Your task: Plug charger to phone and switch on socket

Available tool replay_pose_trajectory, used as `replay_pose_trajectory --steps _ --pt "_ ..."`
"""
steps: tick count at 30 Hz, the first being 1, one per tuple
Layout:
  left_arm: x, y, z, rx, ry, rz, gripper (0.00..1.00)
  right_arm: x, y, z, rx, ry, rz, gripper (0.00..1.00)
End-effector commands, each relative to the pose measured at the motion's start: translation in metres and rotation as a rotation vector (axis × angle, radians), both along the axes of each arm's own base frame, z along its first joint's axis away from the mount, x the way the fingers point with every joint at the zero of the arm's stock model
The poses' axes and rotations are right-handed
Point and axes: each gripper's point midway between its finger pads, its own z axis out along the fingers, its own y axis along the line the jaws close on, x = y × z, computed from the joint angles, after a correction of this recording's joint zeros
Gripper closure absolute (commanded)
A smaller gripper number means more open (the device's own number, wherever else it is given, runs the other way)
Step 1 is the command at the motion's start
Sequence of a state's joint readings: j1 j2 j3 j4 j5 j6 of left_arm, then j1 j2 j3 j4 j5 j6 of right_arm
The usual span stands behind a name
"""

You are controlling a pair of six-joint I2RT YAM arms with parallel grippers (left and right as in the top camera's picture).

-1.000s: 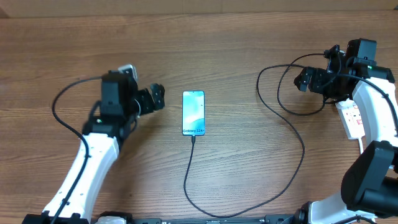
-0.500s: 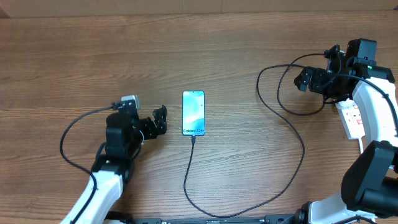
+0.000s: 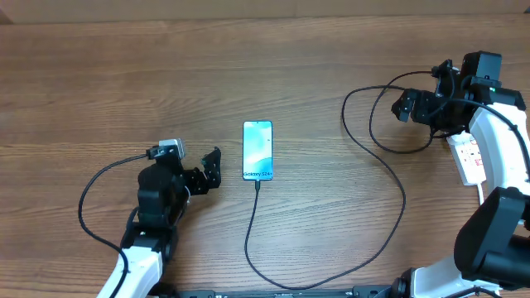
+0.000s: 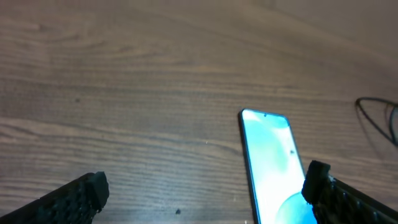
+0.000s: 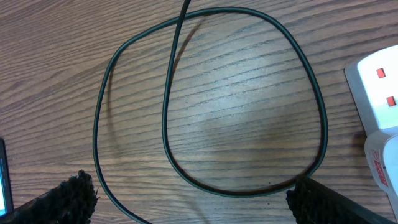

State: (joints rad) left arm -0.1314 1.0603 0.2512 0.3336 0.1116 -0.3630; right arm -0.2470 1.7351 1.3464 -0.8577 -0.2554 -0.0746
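The phone (image 3: 257, 150) lies flat mid-table with its blue-teal screen up; it also shows in the left wrist view (image 4: 273, 168). The thin black charger cable (image 3: 249, 229) meets the phone's near edge, loops along the table's front, then rises to a big loop at the right, which also shows in the right wrist view (image 5: 164, 118). The white socket strip (image 3: 469, 156) with red switches lies at the far right, partly under my right arm, and shows in the right wrist view (image 5: 379, 87). My left gripper (image 3: 214, 165) (image 4: 202, 186) is open and empty, just left of the phone. My right gripper (image 3: 403, 106) (image 5: 193, 196) is open and empty above the cable loop.
The table is bare brown wood (image 3: 124, 66). My left arm's own black lead (image 3: 91, 186) arcs over the table at the front left. My right arm (image 3: 497, 141) covers part of the strip.
My left arm has drawn back toward the table's front, so its gripper now sits lower beside the phone's near half. My right arm, the phone and the cable have not moved.
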Motion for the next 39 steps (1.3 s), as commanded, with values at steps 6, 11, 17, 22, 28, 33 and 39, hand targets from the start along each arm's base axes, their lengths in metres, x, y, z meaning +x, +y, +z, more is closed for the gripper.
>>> replay_pose_trajectory --steps 6,11,17,22,28,33,39 --pt "-0.021 0.003 0.002 -0.015 -0.121 0.001 0.0 0.001 0.002 0.006 -0.002 -0.019 0.006 0.0" --pt "-0.033 0.006 0.005 -0.035 -0.189 0.018 0.0 0.001 0.002 0.006 -0.002 -0.019 0.006 0.0" --pt "-0.035 0.007 0.006 -0.033 -0.187 0.021 0.0 0.001 0.002 0.006 -0.002 -0.019 0.006 0.0" --pt "-0.037 0.007 0.007 -0.033 -0.187 0.02 0.01 0.001 0.002 0.006 -0.002 -0.019 0.006 0.0" --pt "-0.042 0.009 0.008 -0.026 -0.186 0.022 0.0 0.001 0.002 0.006 -0.002 -0.019 0.006 0.0" --pt "-0.049 0.013 0.009 -0.018 -0.183 0.041 0.0 0.001 0.002 0.006 -0.002 -0.019 0.006 0.0" --pt "-0.064 0.021 0.013 -0.001 -0.191 0.07 0.0 0.001 0.002 0.006 -0.002 -0.019 0.006 0.0"
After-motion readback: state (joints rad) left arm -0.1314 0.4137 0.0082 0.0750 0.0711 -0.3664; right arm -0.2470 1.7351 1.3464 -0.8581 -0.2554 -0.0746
